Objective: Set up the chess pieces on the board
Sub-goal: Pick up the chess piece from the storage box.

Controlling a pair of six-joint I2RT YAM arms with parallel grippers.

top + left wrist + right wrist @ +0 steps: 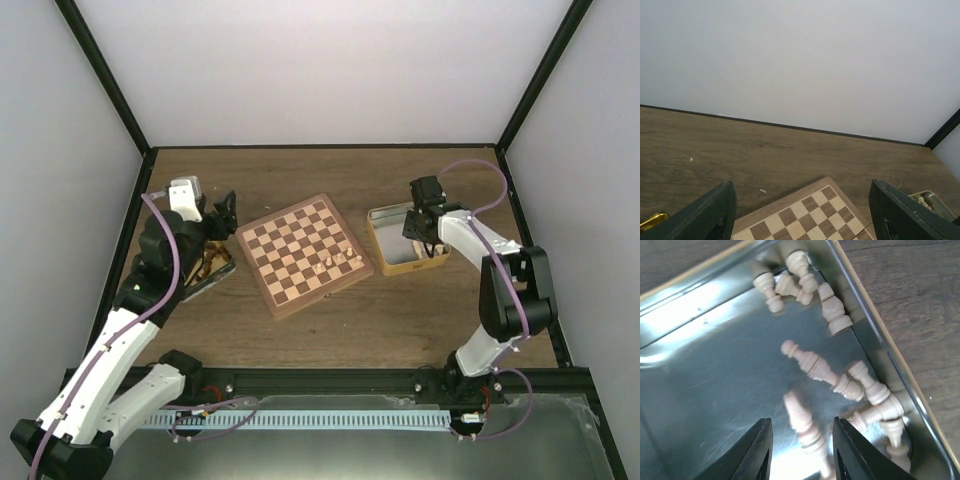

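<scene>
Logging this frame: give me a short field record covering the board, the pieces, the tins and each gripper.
board: chessboard mid-table, set at an angle, mostly bare
pieces on board: a few pale pieces near its right edge
right tin: metal tin with loose pale pieces lying on their sides
right gripper: open, low in the tin, fingers either side of a blurred pale piece
left gripper: open, empty, near the board's left corner
left tin: gold-rimmed tin beneath the left arm, contents unclear
</scene>
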